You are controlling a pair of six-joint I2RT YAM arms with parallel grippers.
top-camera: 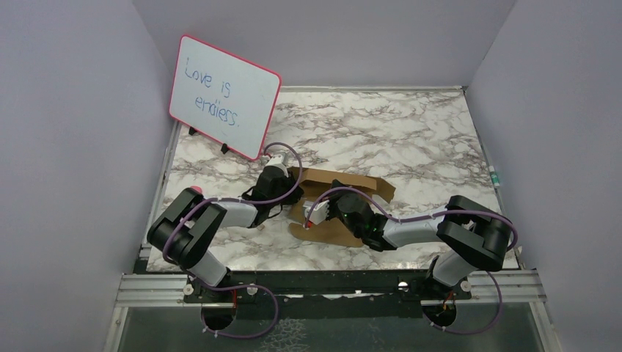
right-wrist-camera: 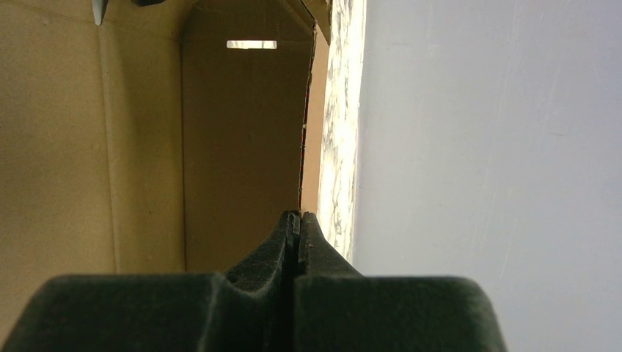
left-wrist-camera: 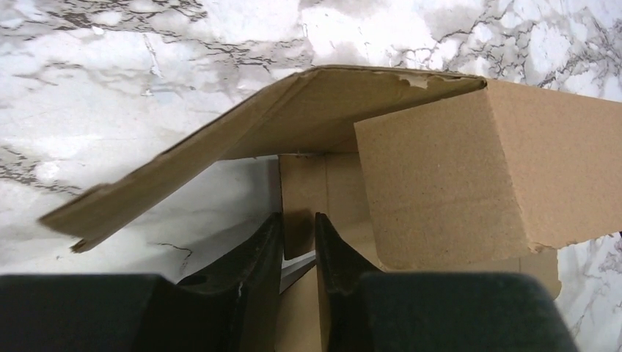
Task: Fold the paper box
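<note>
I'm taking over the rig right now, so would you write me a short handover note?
Left gripper: jaws narrowly parted at the left side of the box; I cannot tell whether it grips cardboard.
Right gripper: shut, pinching the top edge of the box's far wall.
Box: mid-table, between the two arms.
Done: some walls stand up; one panel leans over at a slant.
Left: the near flap lies flat on the table and the box is not closed, so the remaining walls and lid probably need folding.
</note>
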